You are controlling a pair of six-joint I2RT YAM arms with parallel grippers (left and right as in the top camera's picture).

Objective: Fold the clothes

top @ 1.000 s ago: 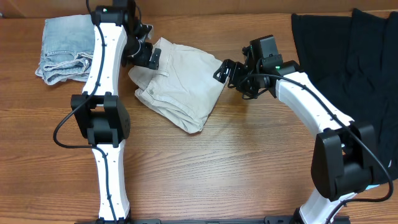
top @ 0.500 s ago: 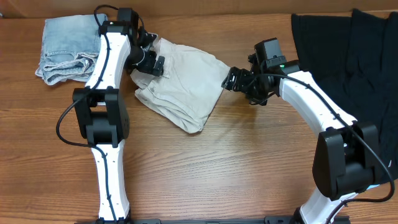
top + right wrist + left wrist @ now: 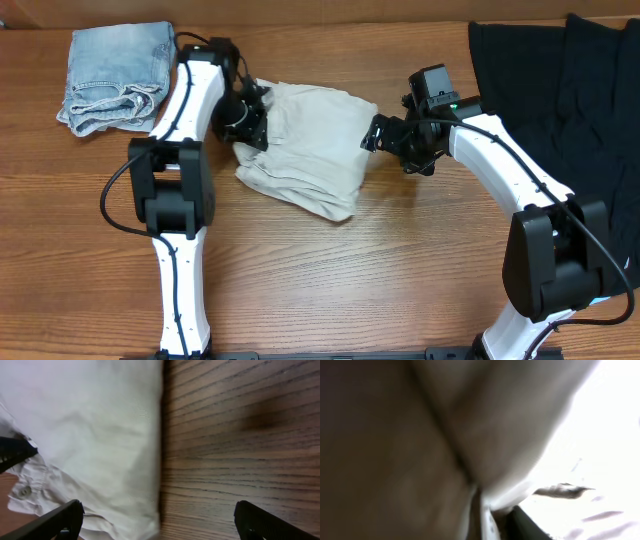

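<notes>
1. Left claw, seen from overhead, is pressing into the left edge of the cream shorts, where the cloth is bunching around it. I cannot tell whether its fingers are apart or clamped on cloth. The right claw is hovering just beside the shorts' right edge, jaws facing the cloth. The shorts are lying loosely folded on the bench, between the two arms, toward the far side. A light-blue denim garment is lying at the far left, and black garments are covering the far right.
2. On the left wrist camera, pale shorts cloth is filling nearly the whole frame, blurred and very close, with a fold running down the middle. Only one dark fingertip is showing, so the state of that claw cannot be told.
3. On the right wrist camera, the right claw is standing wide apart and holding nothing. One dark fingertip is hanging over the shorts, the other over bare wood. The shorts are covering the left half, their edge running straight down the middle, with a button showing at lower left. The bench is filling the right half.
</notes>
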